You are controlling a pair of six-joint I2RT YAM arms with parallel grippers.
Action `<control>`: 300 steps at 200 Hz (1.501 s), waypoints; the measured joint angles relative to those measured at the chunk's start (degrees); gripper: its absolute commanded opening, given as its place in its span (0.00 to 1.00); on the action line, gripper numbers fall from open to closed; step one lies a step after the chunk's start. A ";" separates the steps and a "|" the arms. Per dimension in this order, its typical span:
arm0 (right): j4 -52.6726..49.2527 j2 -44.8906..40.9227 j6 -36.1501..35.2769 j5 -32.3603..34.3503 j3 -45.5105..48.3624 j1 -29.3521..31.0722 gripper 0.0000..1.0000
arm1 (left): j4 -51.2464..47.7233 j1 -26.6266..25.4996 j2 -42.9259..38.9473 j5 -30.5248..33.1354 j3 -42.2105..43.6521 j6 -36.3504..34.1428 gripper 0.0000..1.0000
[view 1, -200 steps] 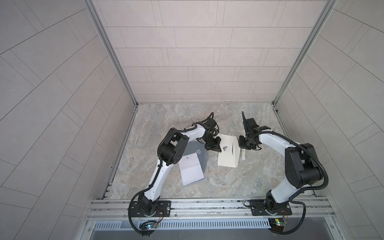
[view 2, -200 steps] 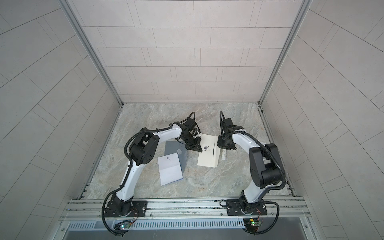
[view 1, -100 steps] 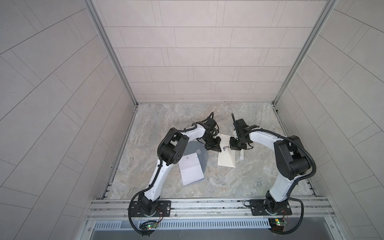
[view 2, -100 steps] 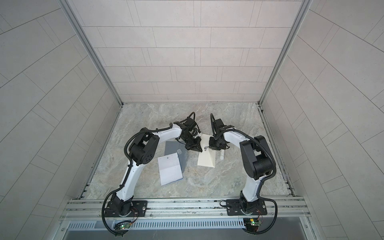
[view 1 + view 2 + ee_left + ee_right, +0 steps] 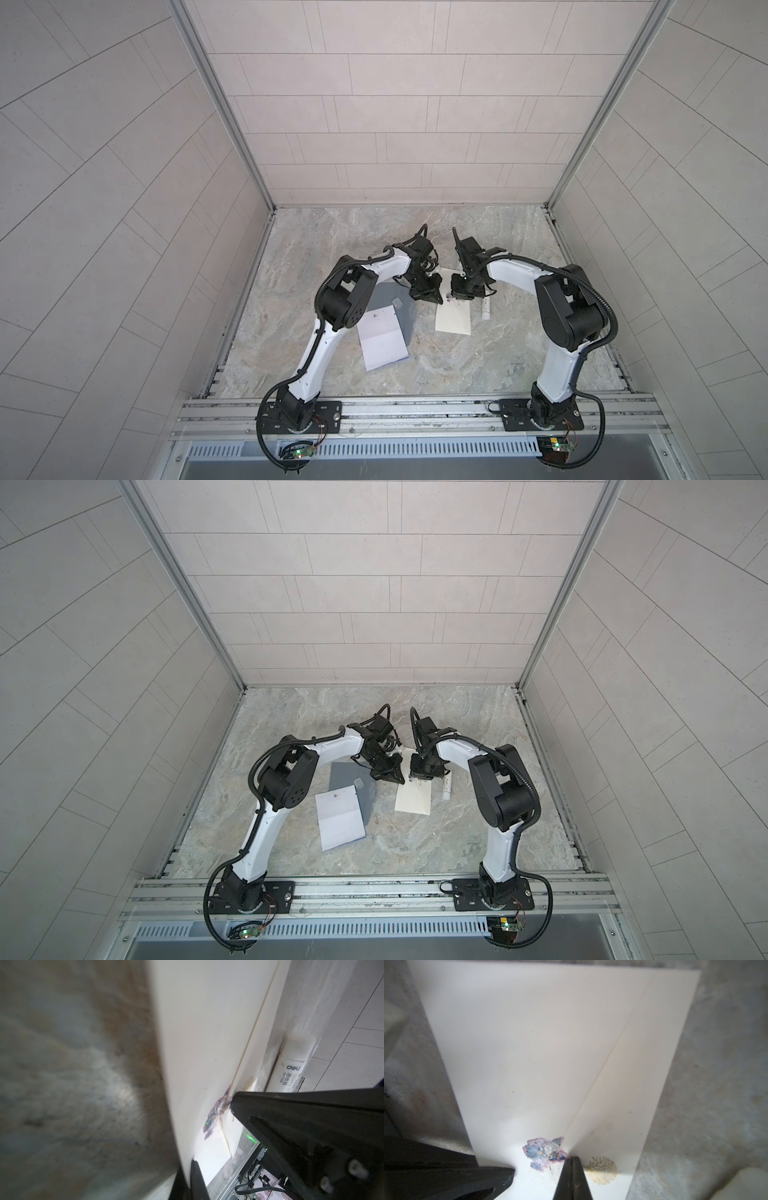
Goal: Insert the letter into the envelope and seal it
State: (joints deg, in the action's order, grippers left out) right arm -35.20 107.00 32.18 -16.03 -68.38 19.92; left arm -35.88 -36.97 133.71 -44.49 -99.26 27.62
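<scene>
The cream envelope [image 5: 454, 322] lies flat mid-table, flap side up, with a floral sticker [image 5: 544, 1152] by the flap's point. My left gripper [image 5: 429, 294] is at its left edge, and in the left wrist view it [image 5: 190, 1164] is shut with that edge between the fingers. My right gripper [image 5: 462, 292] is over the envelope's far end. Seen from the right wrist, it [image 5: 572, 1159] is shut, its tips at the flap's point beside the sticker; whether paper is pinched I cannot tell. A folded white sheet lies apart at the front left.
A white glue stick [image 5: 485, 309] lies just right of the envelope, also seen in the left wrist view [image 5: 291, 1066]. A grey sheet [image 5: 388, 293] lies partly under the white sheet. A gold tree print [image 5: 601, 1169] marks the envelope. Tiled walls enclose the table.
My right gripper has swung left from the envelope's right edge onto the envelope's far end and closed. The left gripper and the white sheet have stayed put.
</scene>
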 measured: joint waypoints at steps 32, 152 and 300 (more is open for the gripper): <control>-0.22 0.57 0.72 0.50 -0.55 1.07 0.01 | -0.59 0.00 -0.02 -0.09 0.00 0.00 0.00; 3.30 -1.64 2.97 3.37 2.12 3.74 0.00 | -2.08 0.61 -0.02 -0.59 0.00 0.00 0.00; -0.87 0.76 1.51 -1.27 -1.01 2.14 0.00 | -2.08 0.61 -0.02 -0.59 0.00 0.00 0.00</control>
State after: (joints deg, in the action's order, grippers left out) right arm -36.07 107.77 33.69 -17.30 -69.38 22.06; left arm -37.95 -36.36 133.69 -45.08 -99.26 27.62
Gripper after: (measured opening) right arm 0.042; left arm 0.047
